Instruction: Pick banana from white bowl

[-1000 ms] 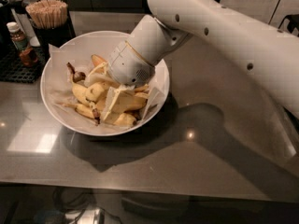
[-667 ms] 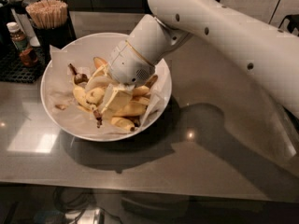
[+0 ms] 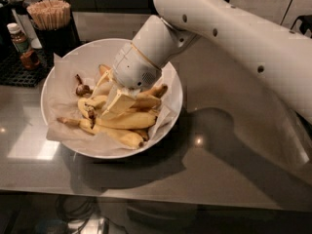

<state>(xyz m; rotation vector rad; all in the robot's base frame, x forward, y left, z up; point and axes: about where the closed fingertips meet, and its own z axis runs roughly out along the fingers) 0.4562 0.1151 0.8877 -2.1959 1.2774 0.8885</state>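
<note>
Several alike, heaped on crinkled paper (image 3: 62,97) inside the white bowl (image 3: 174,97); the banana (image 3: 130,120) flat in the pile, just under the gripper (image 3: 117,106), not lifted. Gripper down among the fruit, touching it; cannot tell how far open, nor whether anything held. Reach judged done; lift-out left. Farther off on the surface (image 3: 229,174), cup of wooden sticks (image 3: 50,14) and small bottle (image 3: 21,46)

A single high camera looks steeply down over the near edge of the counter (image 3: 224,174), close on the gripper (image 3: 117,105) inside the white bowl (image 3: 83,50).
</note>
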